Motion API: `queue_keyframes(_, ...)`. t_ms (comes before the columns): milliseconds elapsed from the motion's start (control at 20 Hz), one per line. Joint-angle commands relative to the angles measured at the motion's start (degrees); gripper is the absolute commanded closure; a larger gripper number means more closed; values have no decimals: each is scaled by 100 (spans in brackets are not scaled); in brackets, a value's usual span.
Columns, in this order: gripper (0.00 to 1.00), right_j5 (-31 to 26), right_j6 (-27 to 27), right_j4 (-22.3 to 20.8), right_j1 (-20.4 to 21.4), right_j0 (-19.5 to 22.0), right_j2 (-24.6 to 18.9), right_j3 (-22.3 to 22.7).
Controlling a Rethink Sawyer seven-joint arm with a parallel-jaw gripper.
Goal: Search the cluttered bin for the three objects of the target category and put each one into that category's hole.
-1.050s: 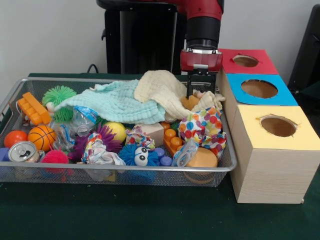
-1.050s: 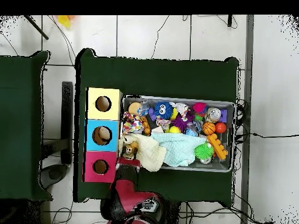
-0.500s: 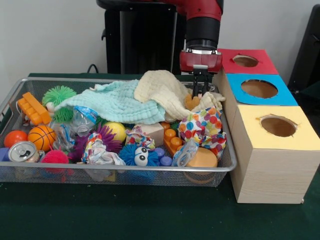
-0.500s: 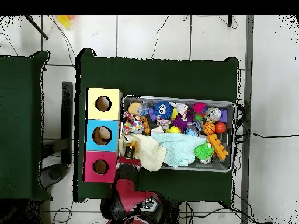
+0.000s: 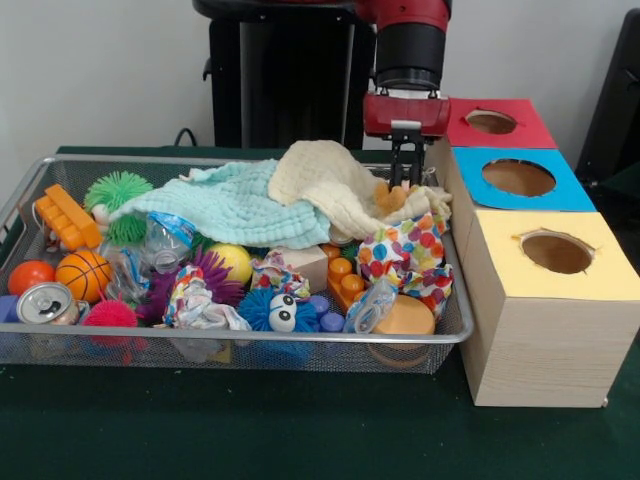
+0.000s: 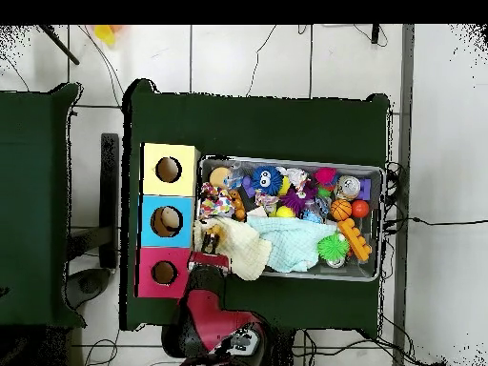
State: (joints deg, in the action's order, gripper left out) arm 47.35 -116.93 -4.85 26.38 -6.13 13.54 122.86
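Upper right of the bin [image 5: 20, 205], the gripper [image 5: 404, 181] pinches a small orange-brown toy [image 5: 388, 198] from the cream cloth [image 5: 320, 178], apparently to lift it toward the boxes' holes.

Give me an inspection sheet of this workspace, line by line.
Surface: green table bearing a wire bin and three boxes.
Job's things: red box, blue box and yellow box, each with a round hole on top; the small brown toy is at the gripper's tips.
Clutter: cream cloth, mint cloth, basketball, can, spiky balls, orange bricks.
Gripper: gripper shut on the brown toy, at the bin's corner by the red box.
Cables: cables on the floor around the table.
Surroundings: white tiled floor.
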Motion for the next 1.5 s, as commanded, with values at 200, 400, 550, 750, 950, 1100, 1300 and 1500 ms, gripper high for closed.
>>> queue_keyframes(200, 100, -1251, -717, -72, 1235, 96, -187, 113)
queue_keyframes(400, 100, -1547, -711, -163, 1525, 146, -170, 147)
queue_keyframes(550, 100, -1759, -710, -193, 1724, 148, -157, 196)
queue_keyframes(750, 100, -1962, -722, -177, 1955, 86, -121, 298)
queue_keyframes(950, 100, -2122, -753, -98, 2107, -1, -111, 385)
queue_keyframes(1100, 100, -2210, -830, 56, 2173, -130, -109, 504)
queue_keyframes(1300, 100, -2266, -907, 356, 2193, -387, -24, 597)
queue_keyframes(1500, 100, -2297, -941, 527, 2175, -533, 21, 593)
